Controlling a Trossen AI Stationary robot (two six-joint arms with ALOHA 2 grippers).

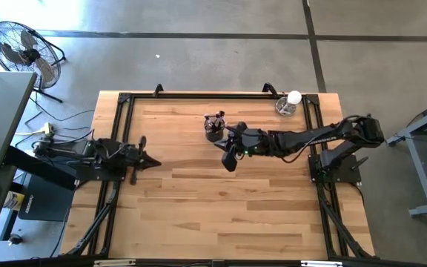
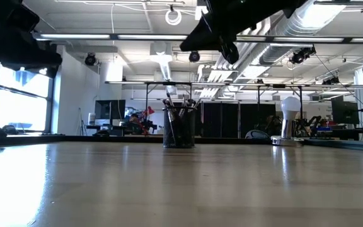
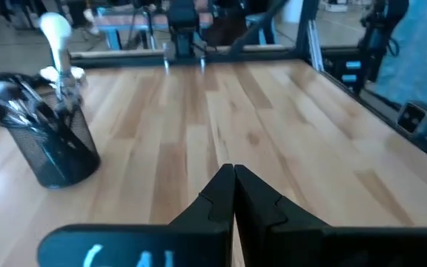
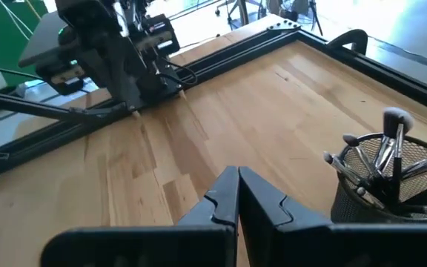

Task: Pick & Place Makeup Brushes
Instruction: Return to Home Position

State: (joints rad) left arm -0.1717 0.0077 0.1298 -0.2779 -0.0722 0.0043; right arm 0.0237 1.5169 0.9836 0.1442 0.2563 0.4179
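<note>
Quick update from my end. Over on the left, the left hand point(image 3: 233, 172) is by its own base at the left edge of the surface point(image 1: 199, 215), clenched with nothing in it, and that arm is still moving slowly. I can't spot a single loose brush on the open wood in the middle. Moving right, the black mesh cup point(image 1: 214, 127) stands toward the far side, a bit right of centre, and the makeup brushes point(image 4: 388, 148) are all bunched upright inside it, bristles poking above the rim. Just beside the cup, on its near-right side, hangs the right hand point(image 1: 230, 160). Its wrist camera shows the two fingers pressed together and holding nothing. That arm is stretched well out from its base at the right edge. Further right, near the far right corner, there's a clear glass with a white ball point(image 1: 288, 103), well apart from the cup. By my read the placing part is finished and I'm on the go-home step. Next I need to lift the right hand a little, swing it away from the cup without clipping the brush tips, then fold the arm back over its base.
</note>
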